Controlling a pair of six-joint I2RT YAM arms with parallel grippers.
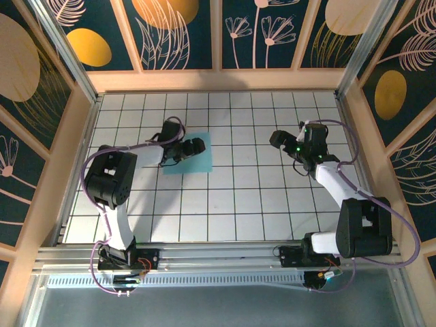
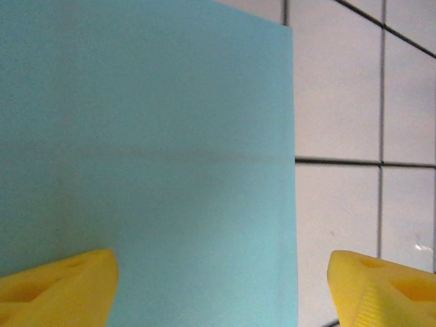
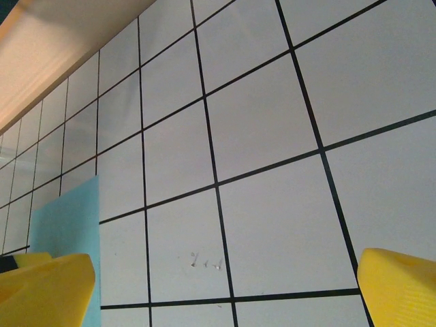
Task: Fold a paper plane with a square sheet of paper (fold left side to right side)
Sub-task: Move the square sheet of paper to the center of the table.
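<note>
The square sheet of paper (image 1: 203, 161) is light blue and lies flat on the white grid table, left of centre; it is a plain square, not a paper plane. My left gripper (image 1: 196, 146) hangs low over it and is open. In the left wrist view the sheet (image 2: 170, 136) takes up the left two thirds, and my left gripper (image 2: 221, 289) straddles the sheet's straight edge: one yellow fingertip (image 2: 61, 286) is over the paper, the other (image 2: 381, 289) over bare tile. My right gripper (image 1: 279, 140) (image 3: 225, 293) stands open above bare tiles at the right, with the sheet (image 3: 68, 231) far off.
The white tiled table (image 1: 231, 197) is ringed by a wooden rim (image 1: 218, 80) and patterned walls. The arm bases (image 1: 129, 257) sit on the rail at the near edge. Small scuff marks (image 3: 204, 261) lie on a tile under the right gripper.
</note>
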